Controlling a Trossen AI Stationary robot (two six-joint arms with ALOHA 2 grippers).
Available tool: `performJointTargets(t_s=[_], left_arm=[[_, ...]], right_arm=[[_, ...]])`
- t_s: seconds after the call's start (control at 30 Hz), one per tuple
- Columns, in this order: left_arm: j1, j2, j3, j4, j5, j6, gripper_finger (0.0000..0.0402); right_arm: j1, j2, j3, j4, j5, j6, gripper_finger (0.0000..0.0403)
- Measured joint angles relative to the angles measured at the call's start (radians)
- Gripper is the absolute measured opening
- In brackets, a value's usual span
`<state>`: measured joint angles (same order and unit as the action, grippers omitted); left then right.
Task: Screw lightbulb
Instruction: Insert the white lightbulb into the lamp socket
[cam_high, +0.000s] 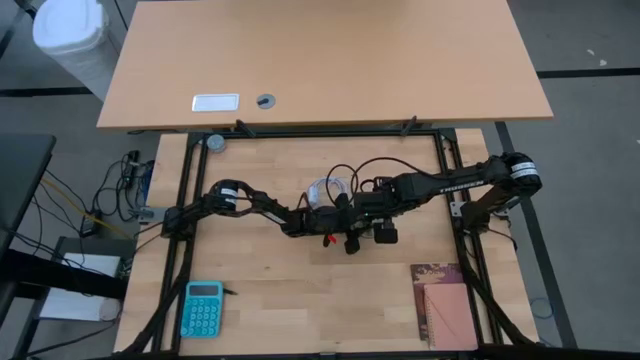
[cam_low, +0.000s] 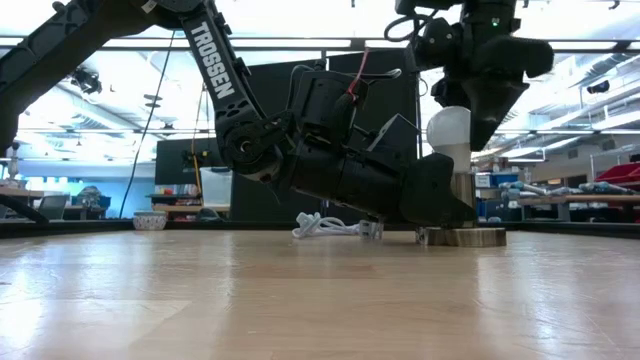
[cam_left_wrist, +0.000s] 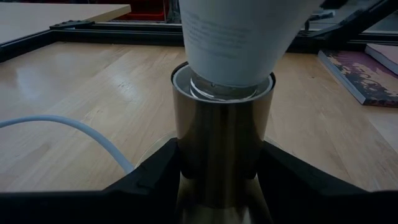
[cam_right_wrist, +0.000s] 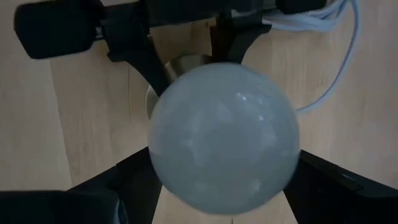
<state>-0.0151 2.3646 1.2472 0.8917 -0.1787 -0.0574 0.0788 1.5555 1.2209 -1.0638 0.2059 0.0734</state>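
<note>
Left gripper (cam_left_wrist: 221, 180) is part-closed, clamping the socket (cam_left_wrist: 222, 140). Right gripper (cam_right_wrist: 221, 186), wide, grips the bulb (cam_right_wrist: 224, 146) from above; bulb base sits in the socket, at the left gripper's 12 o'clock.

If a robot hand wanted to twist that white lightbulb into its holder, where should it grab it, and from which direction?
Probably the round globe of the lightbulb, taken from straight above. The bulb stands upright with its narrow neck already down inside the brass socket, so only the globe is free. The right gripper does this, fingers on either side, while the left gripper clamps the socket.
</note>
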Motion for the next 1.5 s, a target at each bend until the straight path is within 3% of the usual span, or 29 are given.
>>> performJointTargets(t_s=[0.5, 0.77, 1.0, 1.37, 1.5], left_arm=[[0.000, 0.000, 0.000, 0.000, 0.000, 0.000, 0.0194], [0.000, 0.000, 0.000, 0.000, 0.009, -0.003, 0.0194], [0.000, 0.000, 0.000, 0.000, 0.012, -0.003, 0.0194], [0.000, 0.000, 0.000, 0.000, 0.012, -0.003, 0.0194], [0.000, 0.000, 0.000, 0.001, 0.012, -0.003, 0.0194]], right_arm=[[-0.002, 0.012, 0.000, 0.060, -0.027, -0.044, 0.0291], [-0.007, 0.007, 0.000, -0.079, -0.016, 0.009, 0.0291], [-0.002, 0.007, 0.000, 0.001, -0.015, -0.047, 0.0294], [-0.010, 0.026, 0.002, 0.018, -0.047, -0.093, 0.0374], [-0.008, 0.053, 0.010, 0.025, -0.008, -0.079, 0.0393]])
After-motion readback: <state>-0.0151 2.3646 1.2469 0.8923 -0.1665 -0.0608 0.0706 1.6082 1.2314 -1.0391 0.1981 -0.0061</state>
